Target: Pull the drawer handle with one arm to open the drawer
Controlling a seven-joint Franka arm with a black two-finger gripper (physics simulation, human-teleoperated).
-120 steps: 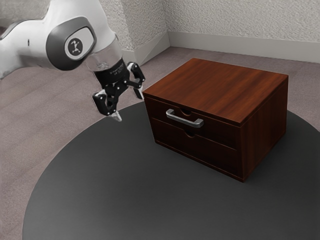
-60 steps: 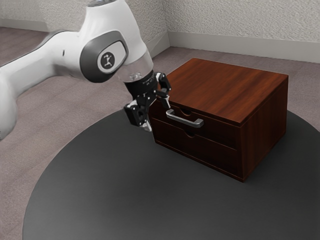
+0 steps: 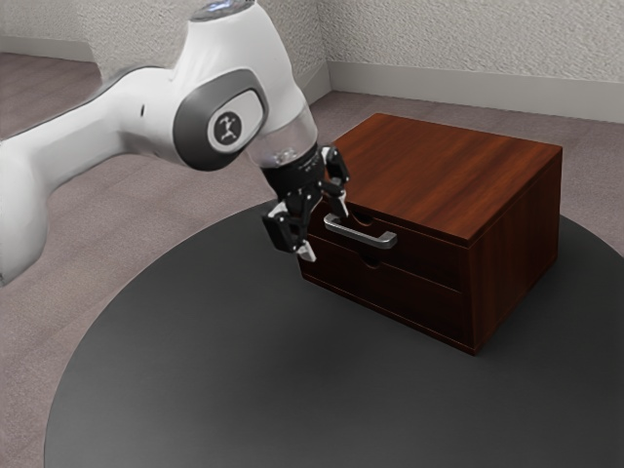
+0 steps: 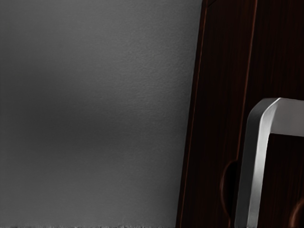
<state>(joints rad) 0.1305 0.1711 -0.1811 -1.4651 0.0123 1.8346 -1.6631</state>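
Observation:
A dark wooden cabinet (image 3: 444,185) with two drawers stands on the round black table (image 3: 244,380). The upper drawer (image 3: 429,246) carries a silver bar handle (image 3: 359,231) and sits flush with the cabinet front. My black gripper (image 3: 327,234) is open at the handle's end toward the exterior view's left, one finger above that end and the other below and beside it, neither closed on the bar. In the wrist view the handle (image 4: 259,156) is close, against the dark drawer front (image 4: 223,118).
The lower drawer (image 3: 390,288) has no bar handle, just a notch. The table stretches wide in front of the cabinet. Carpeted floor (image 3: 117,224) and a pale textured wall (image 3: 468,39) lie behind.
My arm has swung toward the exterior view's right, carrying the open gripper from well clear of the cabinet up to the handle's end. The drawer has not moved.

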